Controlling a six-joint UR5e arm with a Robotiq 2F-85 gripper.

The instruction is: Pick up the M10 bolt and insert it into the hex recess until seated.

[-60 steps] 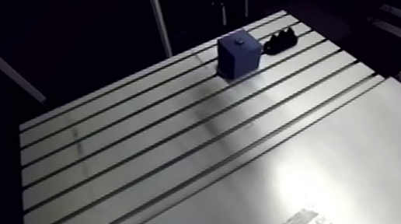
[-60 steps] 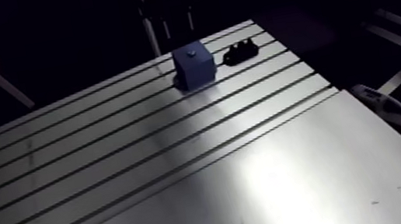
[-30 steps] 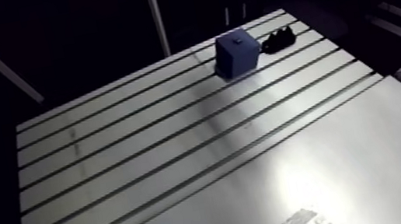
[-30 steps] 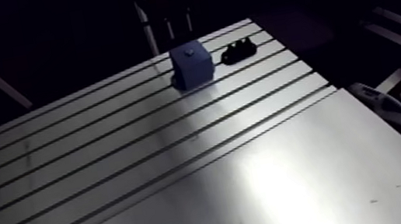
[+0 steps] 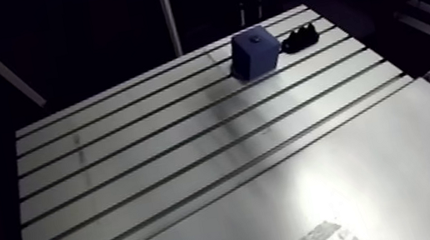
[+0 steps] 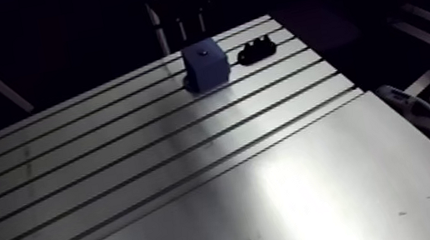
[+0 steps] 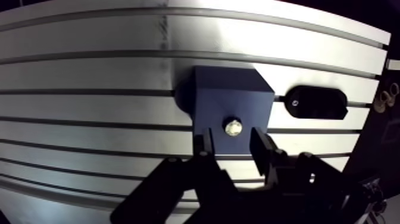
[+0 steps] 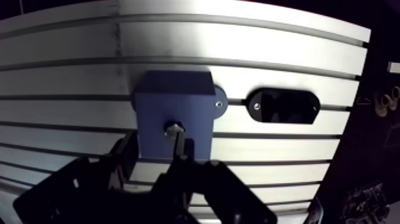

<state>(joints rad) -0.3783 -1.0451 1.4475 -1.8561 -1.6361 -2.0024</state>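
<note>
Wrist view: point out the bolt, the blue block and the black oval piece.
bolt (image 7: pixel 233 127), wrist view, on its shiny head.
blue block (image 7: pixel 214 110), wrist view, on the face holding the bolt.
black oval piece (image 7: pixel 315 102), wrist view, on its middle.

Slotted table (image 5: pixel 196 186), blue block (image 5: pixel 255 54) near far edge, black piece (image 5: pixel 301 37) — perhaps a holder — just beside

Arm view: high up, facing obliquely down across the slotted table (image 5: pixel 194 176) toward its far edge; well away from the blue block (image 5: pixel 255 54), small there.
Wrist view: close above the block, facing down on its top past the gripper (image 7: pixel 232 146) (straight slots bowed here).
Stereo pairs: same scene in each eye, set slightly sideways.
Shared by both views: the block, the black piece (image 5: pixel 302 37) just beside it, the slots around them.
</note>
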